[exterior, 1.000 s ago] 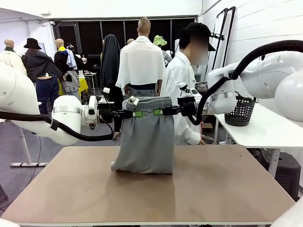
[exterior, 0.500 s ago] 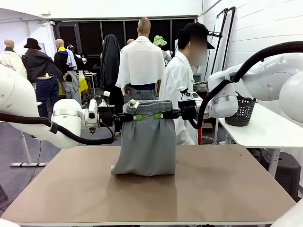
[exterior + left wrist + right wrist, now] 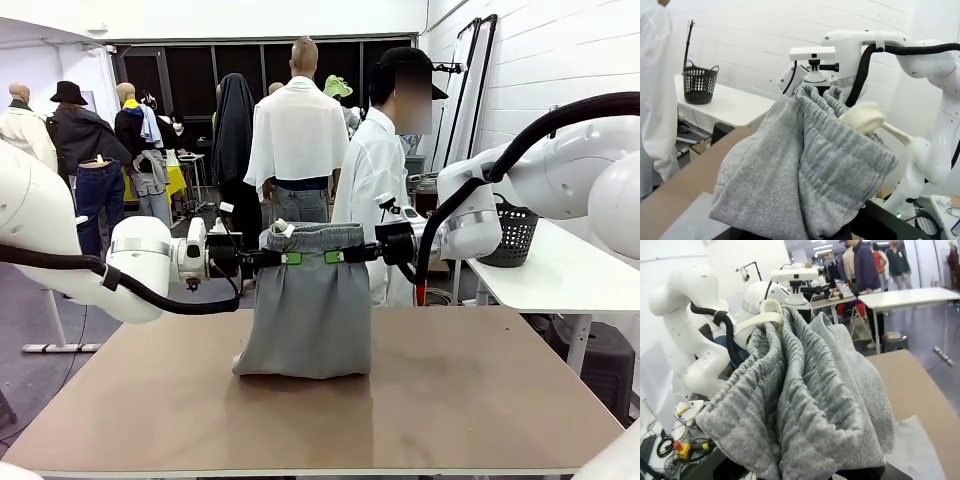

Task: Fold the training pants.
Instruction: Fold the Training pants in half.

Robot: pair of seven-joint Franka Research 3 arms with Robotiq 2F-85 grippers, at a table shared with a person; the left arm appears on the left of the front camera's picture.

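While the training pants (image 3: 308, 305) were hung between the two arms above the middle of the table (image 3: 480, 400), their gathered waistband was held roughly level, stretched from side to side. The left gripper (image 3: 287, 258) was seen clamped on the waistband's left end and the right gripper (image 3: 337, 257) on its right end, the green pads pressed together on the fabric at both. Below that line the cloth fell straight down, and its lower edge was seen resting on the tabletop, slightly bunched at the left corner. The garment's long axis was thus judged to run upright, from grippers down to table, with both arms equally near it, one at each side. Any laying-down of the pants was judged to turn on this: the waistband would have to be carried toward or away from the robot so that the hanging length could be spread flat.

From the wrist views, ribbed grey folds were seen bunched close before each camera, with a pale drawstring (image 3: 862, 119) looped at the top.

A black basket (image 3: 511, 236) was noted on a white side table (image 3: 560, 275) to the right; its contents could not be made out.
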